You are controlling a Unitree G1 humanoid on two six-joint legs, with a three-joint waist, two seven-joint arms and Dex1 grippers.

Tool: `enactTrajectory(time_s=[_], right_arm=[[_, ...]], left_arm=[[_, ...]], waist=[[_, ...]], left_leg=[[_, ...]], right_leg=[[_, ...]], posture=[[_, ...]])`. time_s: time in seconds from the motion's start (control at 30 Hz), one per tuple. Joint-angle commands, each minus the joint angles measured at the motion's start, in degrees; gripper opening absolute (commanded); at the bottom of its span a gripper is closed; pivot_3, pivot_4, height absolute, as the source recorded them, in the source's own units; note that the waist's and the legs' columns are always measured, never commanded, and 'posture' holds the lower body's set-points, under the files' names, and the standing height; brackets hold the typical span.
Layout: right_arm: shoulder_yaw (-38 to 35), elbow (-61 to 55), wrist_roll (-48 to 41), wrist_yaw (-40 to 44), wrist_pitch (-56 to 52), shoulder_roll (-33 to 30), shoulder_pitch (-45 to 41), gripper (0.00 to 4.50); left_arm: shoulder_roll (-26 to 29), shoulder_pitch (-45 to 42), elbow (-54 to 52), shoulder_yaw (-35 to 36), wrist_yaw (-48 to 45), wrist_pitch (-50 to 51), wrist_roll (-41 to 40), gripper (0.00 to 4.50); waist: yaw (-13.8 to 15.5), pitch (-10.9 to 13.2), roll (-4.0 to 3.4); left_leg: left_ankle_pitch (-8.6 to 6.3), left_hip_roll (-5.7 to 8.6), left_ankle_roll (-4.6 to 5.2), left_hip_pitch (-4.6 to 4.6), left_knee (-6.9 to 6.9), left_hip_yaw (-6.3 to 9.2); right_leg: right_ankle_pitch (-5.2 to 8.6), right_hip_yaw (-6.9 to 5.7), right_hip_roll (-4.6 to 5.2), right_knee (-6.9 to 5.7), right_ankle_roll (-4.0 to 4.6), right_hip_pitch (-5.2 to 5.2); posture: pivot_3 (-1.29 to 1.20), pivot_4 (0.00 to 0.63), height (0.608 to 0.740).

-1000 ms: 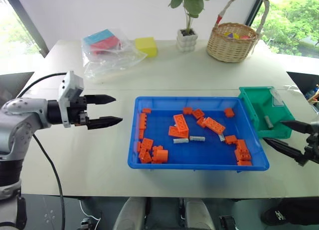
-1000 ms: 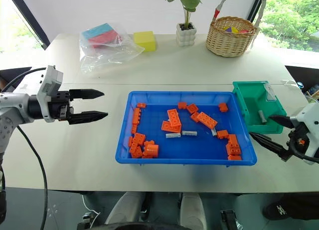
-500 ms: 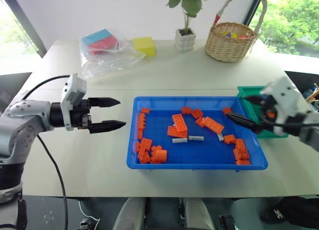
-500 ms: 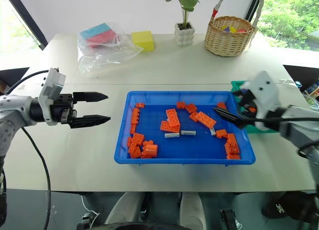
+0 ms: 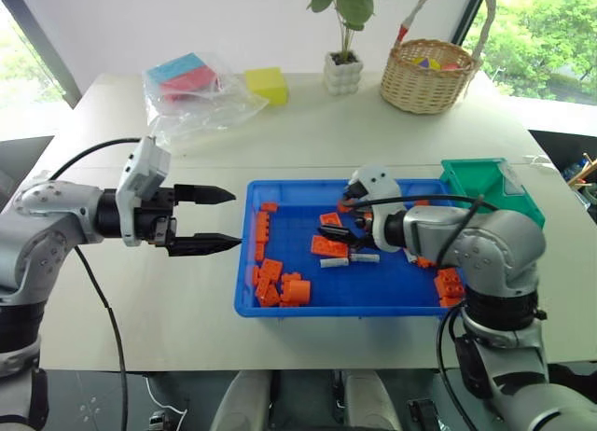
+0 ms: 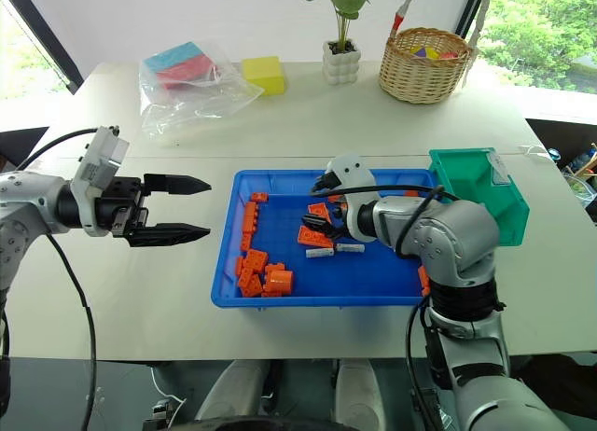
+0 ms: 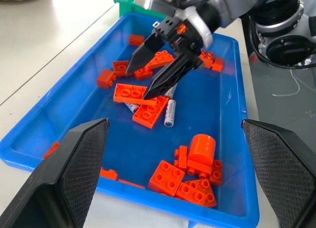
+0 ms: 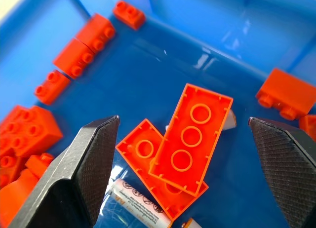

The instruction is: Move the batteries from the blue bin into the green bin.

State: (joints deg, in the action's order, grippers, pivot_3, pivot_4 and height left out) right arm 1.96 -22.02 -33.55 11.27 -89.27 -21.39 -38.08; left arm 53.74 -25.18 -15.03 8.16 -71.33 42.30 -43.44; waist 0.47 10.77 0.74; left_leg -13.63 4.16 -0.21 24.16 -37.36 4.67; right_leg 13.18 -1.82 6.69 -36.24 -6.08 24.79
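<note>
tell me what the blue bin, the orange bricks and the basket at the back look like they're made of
Blue bin: likely moulded plastic, glossy; its floor shows light glare.
Orange bricks: likely hard plastic, smooth with a slight sheen, with moulded round studs.
Basket: looks like woven wicker, matte tan, with a visible weave and a wrapped hoop handle.

I am counting at least three batteries [image 5: 354,259], roughly fifteen orange bricks [image 5: 271,269], partly hidden, one blue bin [image 5: 280,305], one green bin [image 5: 480,179].
</note>
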Motion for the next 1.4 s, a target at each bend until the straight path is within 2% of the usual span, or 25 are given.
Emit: enactTrajectory(time_s=[0.03,0.3,0.63,0.73,0.83,0.87,0.9,1.13,1.4], right_arm=[[0.7,1.5,2.1,-0.1,1.4,0.2,-1.6,4.31],[3.7,4.6,5.0,0.6,4.1,1.4,-2.6,4.31],[4.9,4.8,6.5,1.5,4.9,3.1,-2.2,4.31],[5.0,4.9,7.0,1.8,5.4,3.1,-2.0,3.4],[5.2,4.6,7.1,2.2,5.7,3.0,-1.8,2.04],[5.3,4.5,7.1,2.2,5.8,3.0,-1.8,1.45],[5.5,4.4,7.2,2.4,5.9,2.8,-1.9,1.1],[7.9,7.9,8.0,5.7,11.1,4.4,-7.7,1.1],[16.5,22.1,12.9,10.3,22.8,9.9,-13.0,1.1]], left_arm=[[0.4,-0.5,-2.0,0.4,-0.4,-0.1,-1.0,4.5],[-1.1,-1.8,-1.4,-0.7,0.5,-0.5,-0.7,4.5],[-1.6,-3.1,-0.6,-1.1,0.8,-0.3,-0.4,4.5],[-1.7,-3.4,-0.5,-1.2,1.0,-0.3,-0.4,4.5],[-1.8,-3.6,-0.2,-1.2,1.1,-0.4,-0.4,4.5],[-1.8,-3.7,-0.1,-1.2,1.1,-0.5,-0.3,4.5],[-1.8,-3.8,0.1,-1.2,1.2,-0.5,-0.3,4.5],[-2.3,-4.6,0.8,-1.5,1.6,-0.7,-0.2,4.5],[-3.1,-4.7,-0.1,-1.2,2.8,-0.6,-0.4,4.5]], waist=[[-0.2,0.0,0.0],[-1.6,0.0,0.0],[-1.5,0.0,0.0],[-1.5,0.0,0.0],[-1.5,0.0,0.0],[-1.5,0.0,0.0],[-1.5,0.0,0.0],[-1.7,0.0,0.0],[-1.4,0.0,0.0]], left_leg=[[0.0,0.0,0.0,0.0,0.0,0.0],[0.0,-0.02,0.01,-0.07,0.04,0.0],[0.01,-0.04,0.01,-0.14,0.07,-0.01],[0.01,-0.04,0.01,-0.14,0.07,0.0],[0.0,-0.04,0.01,-0.14,0.07,-0.01],[0.01,-0.04,0.01,-0.14,0.07,-0.01],[0.0,-0.04,0.0,-0.14,0.07,-0.01],[0.01,-0.04,0.0,-0.17,0.06,-0.02],[0.05,-0.04,-0.07,-0.27,0.1,-0.03]], right_leg=[[0.0,0.0,-0.01,-0.01,-0.01,0.0],[-0.02,0.0,-0.05,-0.14,-0.04,0.02],[-0.02,0.02,-0.09,-0.28,-0.04,0.05],[-0.02,0.02,-0.09,-0.28,-0.04,0.05],[-0.02,0.02,-0.09,-0.29,-0.04,0.05],[-0.02,0.03,-0.09,-0.29,-0.04,0.06],[-0.02,0.02,-0.09,-0.29,-0.04,0.06],[-0.02,0.05,-0.09,-0.37,-0.04,0.08],[0.0,0.1,-0.12,-0.6,-0.01,0.13]], posture=[[0.0,0.15,0.702],[0.0,0.15,0.702],[0.0,0.15,0.702],[0.0,0.15,0.702],[0.0,0.15,0.702],[0.0,0.15,0.702],[0.0,0.15,0.702],[0.0,0.15,0.702],[0.0,0.15,0.702]])
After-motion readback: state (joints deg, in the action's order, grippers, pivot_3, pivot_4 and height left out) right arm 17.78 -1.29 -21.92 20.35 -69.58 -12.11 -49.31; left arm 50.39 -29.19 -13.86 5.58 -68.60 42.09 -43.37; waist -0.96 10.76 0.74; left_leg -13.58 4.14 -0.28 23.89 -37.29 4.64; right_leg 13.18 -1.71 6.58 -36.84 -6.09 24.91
